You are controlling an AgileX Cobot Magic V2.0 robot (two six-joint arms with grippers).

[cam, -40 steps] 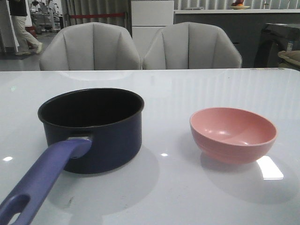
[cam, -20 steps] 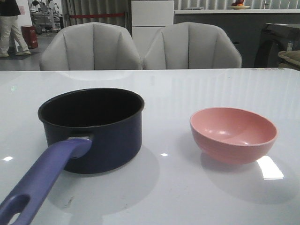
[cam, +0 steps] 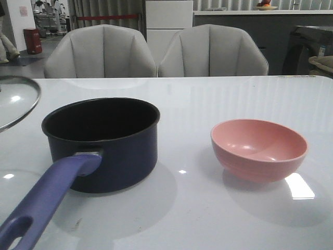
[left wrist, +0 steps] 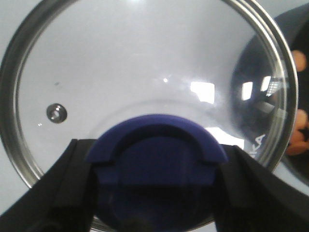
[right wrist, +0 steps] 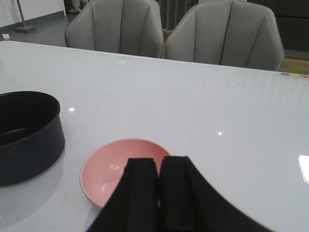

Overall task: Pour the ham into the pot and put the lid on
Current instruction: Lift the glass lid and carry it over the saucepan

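One pot (cam: 101, 143), one lid (left wrist: 145, 87) clamped by left fingers (left wrist: 67, 188); right fingers (right wrist: 159, 193) closed empty.

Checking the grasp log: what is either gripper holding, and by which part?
The left gripper holds the lid by its blue knob; the right gripper holds nothing.

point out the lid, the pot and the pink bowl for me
lid (left wrist: 145, 63), left wrist view, on the clear glass inside the steel rim
pot (cam: 122, 156), front view, on the navy outer wall right of the handle
pink bowl (cam: 260, 148), front view, on the inner surface near the middle
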